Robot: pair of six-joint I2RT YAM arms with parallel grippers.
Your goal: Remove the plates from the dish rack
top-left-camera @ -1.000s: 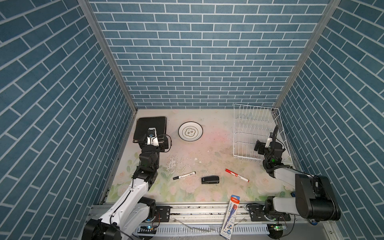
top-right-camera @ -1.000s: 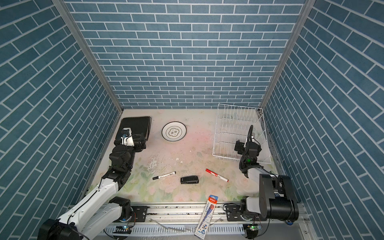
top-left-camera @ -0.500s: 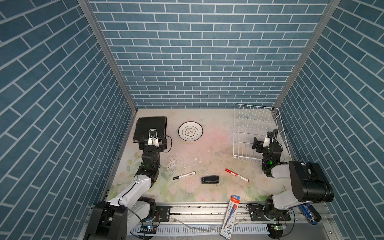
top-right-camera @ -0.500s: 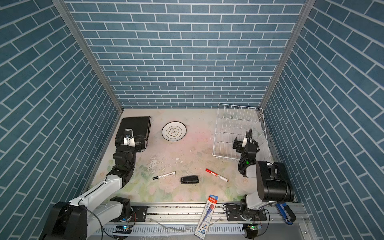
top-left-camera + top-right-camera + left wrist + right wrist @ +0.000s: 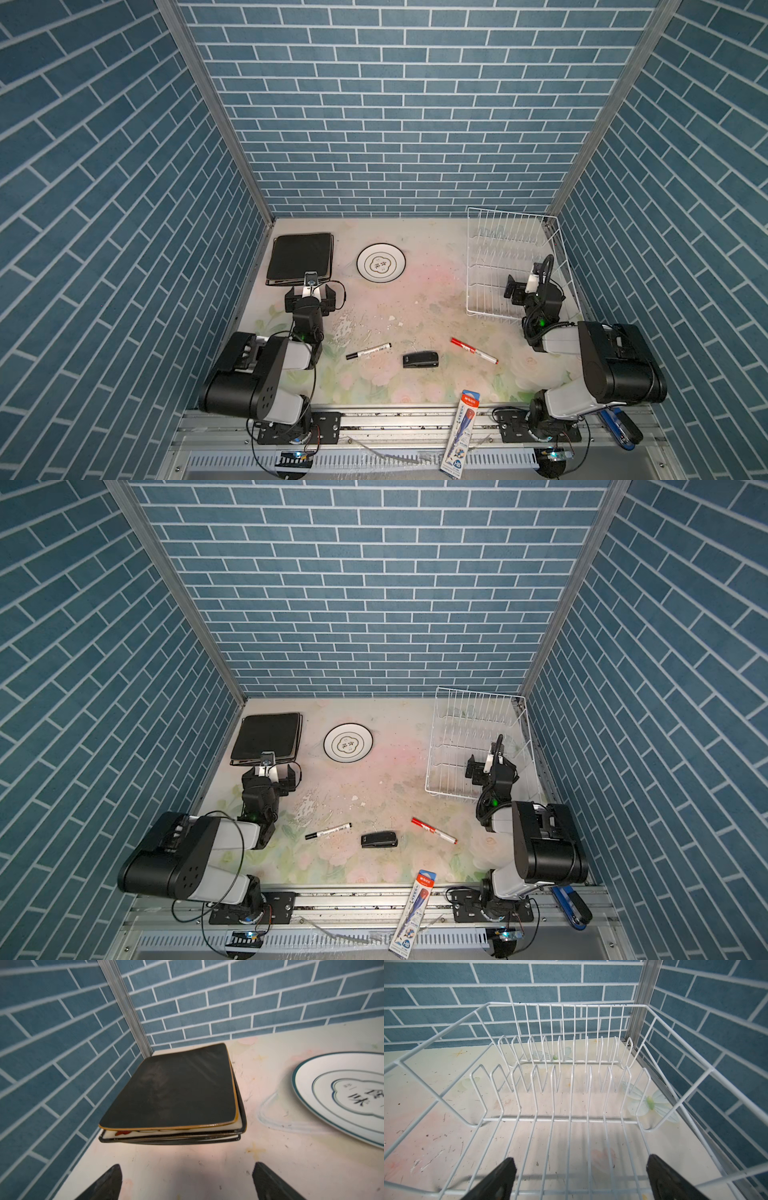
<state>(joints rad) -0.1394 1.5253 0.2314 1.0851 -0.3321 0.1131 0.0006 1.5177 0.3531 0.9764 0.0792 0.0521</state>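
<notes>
the dish rack (image 5: 571, 1093) reads empty in the right wrist view — bare tines, nothing between them. the plates sit out on the bench (image 5: 415, 299): a square stack (image 5: 174, 1088) with a black one on top in the far left corner, the round white plate (image 5: 380, 263) just beside it. my left gripper (image 5: 187, 1182) hangs just short of the stack, fingers spread and holding nothing; my right gripper (image 5: 579, 1178) is over the rack's near end, equally released. i judge the unloading done, so the clean move is to draw both arms straight back — clear of wire and plate edges.
</notes>
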